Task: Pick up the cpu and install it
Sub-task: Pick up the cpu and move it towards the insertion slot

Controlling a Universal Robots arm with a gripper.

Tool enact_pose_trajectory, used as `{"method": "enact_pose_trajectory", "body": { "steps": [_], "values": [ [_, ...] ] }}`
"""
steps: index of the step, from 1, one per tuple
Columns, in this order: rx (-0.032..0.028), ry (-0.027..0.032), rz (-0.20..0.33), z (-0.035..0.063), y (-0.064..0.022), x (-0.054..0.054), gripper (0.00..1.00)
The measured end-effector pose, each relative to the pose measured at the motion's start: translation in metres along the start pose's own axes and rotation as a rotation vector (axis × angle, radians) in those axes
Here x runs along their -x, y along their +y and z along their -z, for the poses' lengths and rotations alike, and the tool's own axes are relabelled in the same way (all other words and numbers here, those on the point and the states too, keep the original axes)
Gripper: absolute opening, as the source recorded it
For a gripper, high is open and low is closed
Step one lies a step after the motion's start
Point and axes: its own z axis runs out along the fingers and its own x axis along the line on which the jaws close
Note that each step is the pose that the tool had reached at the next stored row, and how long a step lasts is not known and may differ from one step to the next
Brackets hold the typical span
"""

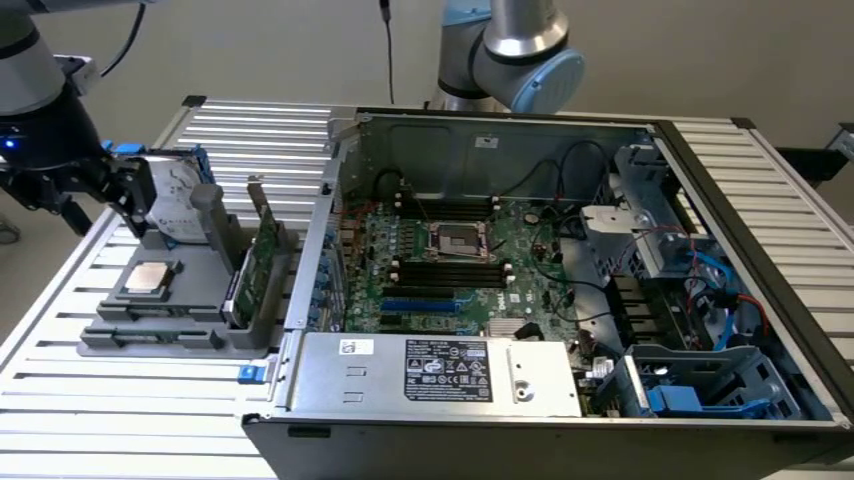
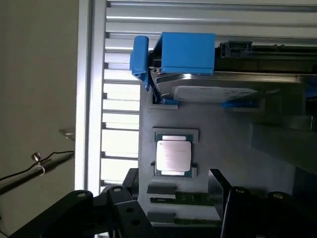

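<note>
A robotics lab: an opened computer case (image 1: 507,150) on a slatted aluminium table (image 1: 120,430), robot arm (image 1: 527,55) behind it.

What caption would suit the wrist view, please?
Open gripper facing the cpu in its grey holder, beside the hard drive.

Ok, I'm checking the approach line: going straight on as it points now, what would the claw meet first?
Most likely the cpu in its gray holder: the wrist view has it lying ahead between the open claw's fingers. Depth is unclear, so take that as probable.

exterior view high over bench (image 1: 120,410); wrist view close above grey fixture (image 2: 223,148) (shared)
</note>
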Motion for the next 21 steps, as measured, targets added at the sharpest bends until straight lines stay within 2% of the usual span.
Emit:
{"method": "enact_pose_trajectory", "body": {
  "steps": [9,21],
  "values": [
    [-0.0013,0.0016,0.030,-0.0164,-0.0008,0.001,0.67],
    [-0.0013,0.0015,0.031,-0.0381,-0.0021,0.001,0.67]
  ]
}}
